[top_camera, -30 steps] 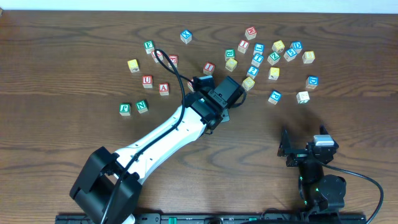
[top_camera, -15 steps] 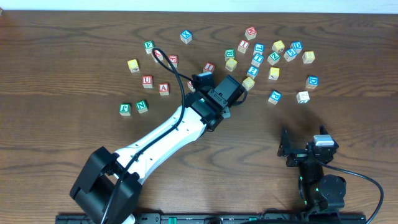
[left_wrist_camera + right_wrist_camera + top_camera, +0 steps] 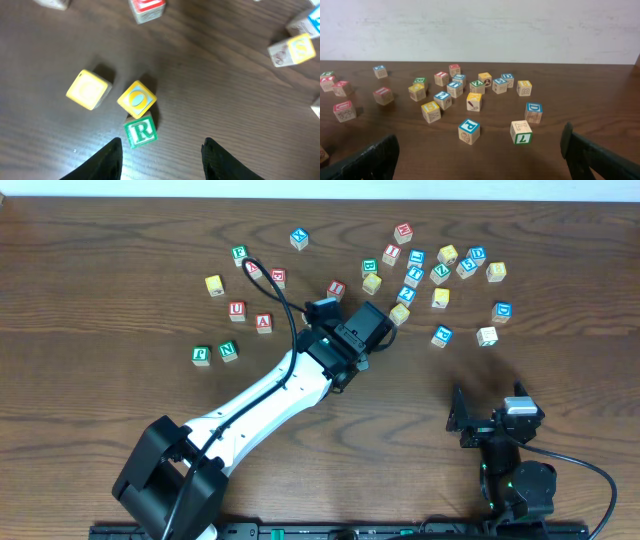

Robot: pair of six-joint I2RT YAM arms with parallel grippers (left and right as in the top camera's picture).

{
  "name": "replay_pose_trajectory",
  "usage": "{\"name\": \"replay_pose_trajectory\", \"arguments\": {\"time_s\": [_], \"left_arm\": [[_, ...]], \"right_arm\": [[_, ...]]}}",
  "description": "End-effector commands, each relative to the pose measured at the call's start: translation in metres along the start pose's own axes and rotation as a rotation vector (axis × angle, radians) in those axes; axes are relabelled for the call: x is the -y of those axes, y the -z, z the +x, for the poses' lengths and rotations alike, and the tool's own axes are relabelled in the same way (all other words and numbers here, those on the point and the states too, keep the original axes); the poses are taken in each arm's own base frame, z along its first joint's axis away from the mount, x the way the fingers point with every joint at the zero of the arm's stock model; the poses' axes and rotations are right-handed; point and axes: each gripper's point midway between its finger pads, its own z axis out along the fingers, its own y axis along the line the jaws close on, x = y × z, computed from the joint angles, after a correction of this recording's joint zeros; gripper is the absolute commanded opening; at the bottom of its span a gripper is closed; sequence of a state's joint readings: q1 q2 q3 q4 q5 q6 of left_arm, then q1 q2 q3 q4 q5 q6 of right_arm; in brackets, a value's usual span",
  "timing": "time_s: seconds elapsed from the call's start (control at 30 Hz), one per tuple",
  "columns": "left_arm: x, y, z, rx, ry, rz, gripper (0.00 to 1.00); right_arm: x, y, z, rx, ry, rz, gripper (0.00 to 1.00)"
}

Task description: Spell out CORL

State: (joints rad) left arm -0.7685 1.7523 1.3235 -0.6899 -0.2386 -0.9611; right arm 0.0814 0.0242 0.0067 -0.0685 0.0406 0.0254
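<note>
Resting just beyond left fingers (image 3: 111, 161), R cube (image 3: 140, 132)

Shows the white left arm (image 3: 270, 395) stretched across the dark wooden surface (image 3: 100, 300) to the left hand (image 3: 368, 326), with red-lettered cubes (image 3: 237, 310) scattered left of that hand, a denser cluster of mixed-colour cubes (image 3: 415, 275) to its upper right, and the right hand (image 3: 462, 418) to its lower right.
</note>
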Motion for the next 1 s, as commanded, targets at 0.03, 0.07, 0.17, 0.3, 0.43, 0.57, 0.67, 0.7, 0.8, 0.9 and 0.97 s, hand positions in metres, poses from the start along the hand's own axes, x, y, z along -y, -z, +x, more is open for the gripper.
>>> {"name": "replay_pose_trajectory", "arguments": {"time_s": [0.03, 0.07, 0.17, 0.3, 0.43, 0.57, 0.67, 0.7, 0.8, 0.9, 0.97], "left_arm": [[-0.004, 0.004, -0.002, 0.007, 0.152, -0.024, 0.50], [-0.004, 0.003, 0.000, 0.004, 0.158, -0.029, 0.50], [-0.005, -0.005, 0.004, -0.006, 0.151, -0.047, 0.51], [-0.007, -0.018, 0.011, -0.022, 0.137, -0.076, 0.51], [-0.006, -0.024, 0.014, -0.025, 0.134, -0.083, 0.51], [-0.005, -0.029, 0.015, -0.027, 0.133, -0.086, 0.51], [-0.006, -0.035, 0.017, -0.031, 0.130, -0.096, 0.51], [-0.006, -0.037, 0.019, -0.034, 0.128, -0.101, 0.51], [-0.008, -0.041, 0.021, -0.039, 0.128, -0.112, 0.51], [-0.008, -0.045, 0.022, -0.042, 0.125, -0.118, 0.51], [-0.009, -0.047, 0.023, -0.044, 0.124, -0.122, 0.51]], "right_arm": [[0.002, 0.000, 0.001, -0.004, 0.004, 0.007, 0.99], [0.002, 0.000, 0.001, -0.004, 0.004, 0.007, 0.99], [0.002, 0.000, 0.001, -0.004, 0.004, 0.007, 0.99], [0.002, 0.000, 0.001, -0.004, 0.004, 0.007, 0.99], [0.002, 0.000, 0.001, -0.004, 0.004, 0.007, 0.99], [0.002, 0.000, 0.001, -0.004, 0.004, 0.007, 0.99], [0.002, 0.000, 0.001, -0.004, 0.004, 0.007, 0.99], [0.002, 0.000, 0.001, -0.004, 0.004, 0.007, 0.99], [0.002, 0.000, 0.001, -0.004, 0.004, 0.007, 0.99], [0.002, 0.000, 0.001, -0.004, 0.004, 0.007, 0.99], [0.002, 0.000, 0.001, -0.004, 0.004, 0.007, 0.99]]}}
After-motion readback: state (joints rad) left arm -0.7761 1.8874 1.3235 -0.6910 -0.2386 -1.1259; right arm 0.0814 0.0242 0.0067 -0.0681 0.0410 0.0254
